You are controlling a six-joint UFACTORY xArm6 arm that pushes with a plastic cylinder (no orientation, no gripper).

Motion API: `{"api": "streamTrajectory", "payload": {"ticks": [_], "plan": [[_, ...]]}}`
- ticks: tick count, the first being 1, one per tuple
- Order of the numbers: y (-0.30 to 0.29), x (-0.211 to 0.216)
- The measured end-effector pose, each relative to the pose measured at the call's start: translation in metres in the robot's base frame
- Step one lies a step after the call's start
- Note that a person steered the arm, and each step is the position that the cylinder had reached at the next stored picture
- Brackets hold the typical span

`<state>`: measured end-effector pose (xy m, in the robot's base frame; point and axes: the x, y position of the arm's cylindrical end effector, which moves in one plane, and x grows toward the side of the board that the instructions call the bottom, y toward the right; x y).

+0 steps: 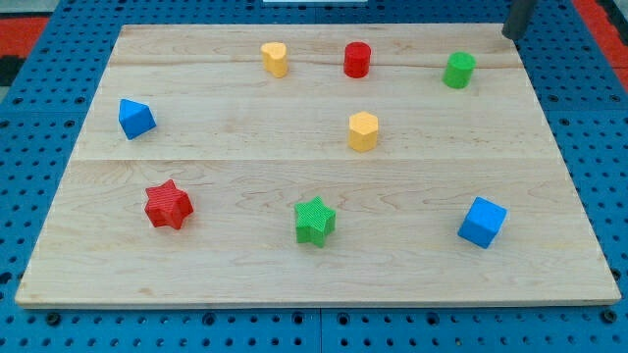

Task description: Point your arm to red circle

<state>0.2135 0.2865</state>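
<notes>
The red circle (356, 60) is a short red cylinder standing near the view's top, middle of the wooden board (245, 284). My tip (509, 36) shows at the view's top right corner, at the board's far right edge. It is well to the right of the red circle, beyond the green cylinder (458, 70), and touches no block.
A yellow heart-like block (276, 59) sits left of the red circle. A yellow hexagon (363, 130) lies below it. A blue triangle (136, 119), red star (168, 205), green star (314, 220) and blue cube (482, 222) lie further off.
</notes>
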Motion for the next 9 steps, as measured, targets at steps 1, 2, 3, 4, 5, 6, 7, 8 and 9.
{"api": "streamTrajectory", "payload": {"ticks": [1,2,3,4,5,6,7,8,9], "plan": [[-0.002,0.000],[-0.035,0.000],[-0.049,0.000],[-0.068,0.003],[-0.078,0.015],[-0.110,0.022],[-0.141,0.032],[-0.151,0.065],[-0.187,0.088]]}}
